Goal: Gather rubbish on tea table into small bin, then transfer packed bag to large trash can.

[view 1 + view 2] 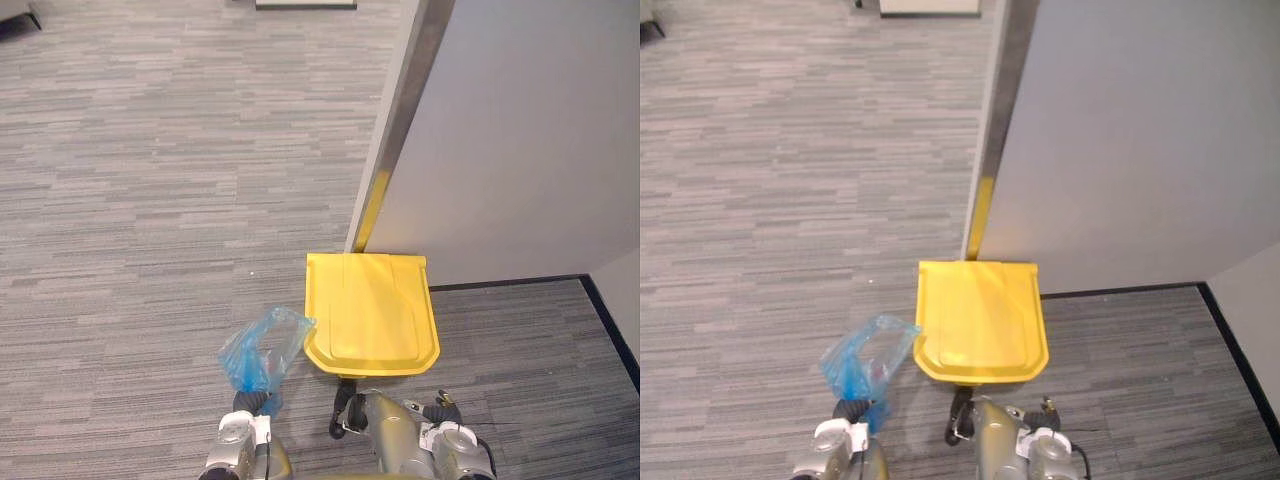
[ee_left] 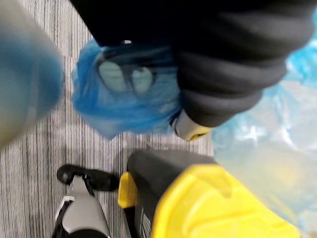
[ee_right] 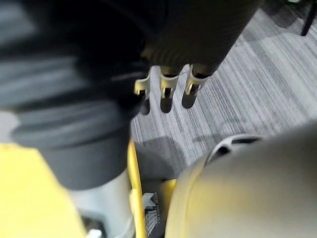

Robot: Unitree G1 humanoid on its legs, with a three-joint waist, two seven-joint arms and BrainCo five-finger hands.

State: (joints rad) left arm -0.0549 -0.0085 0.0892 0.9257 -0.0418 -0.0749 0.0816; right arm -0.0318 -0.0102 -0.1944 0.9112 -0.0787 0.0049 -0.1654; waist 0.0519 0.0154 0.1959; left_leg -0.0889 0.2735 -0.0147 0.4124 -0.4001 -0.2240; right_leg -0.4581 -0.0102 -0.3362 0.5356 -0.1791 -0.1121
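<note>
Left eye view: the left hand is clamped on the neck of the blue bag, held at 8 o'clock of the large trash can, whose yellow lid is down. The right hand, fingers straight and empty, hangs by the lid's 6 o'clock edge. Judged stage: the bag is packed and at the can; raising the lid and dropping it in remain.

We see grey striped carpet; a yellow-lidded trash can stands on it beside the partition.
</note>
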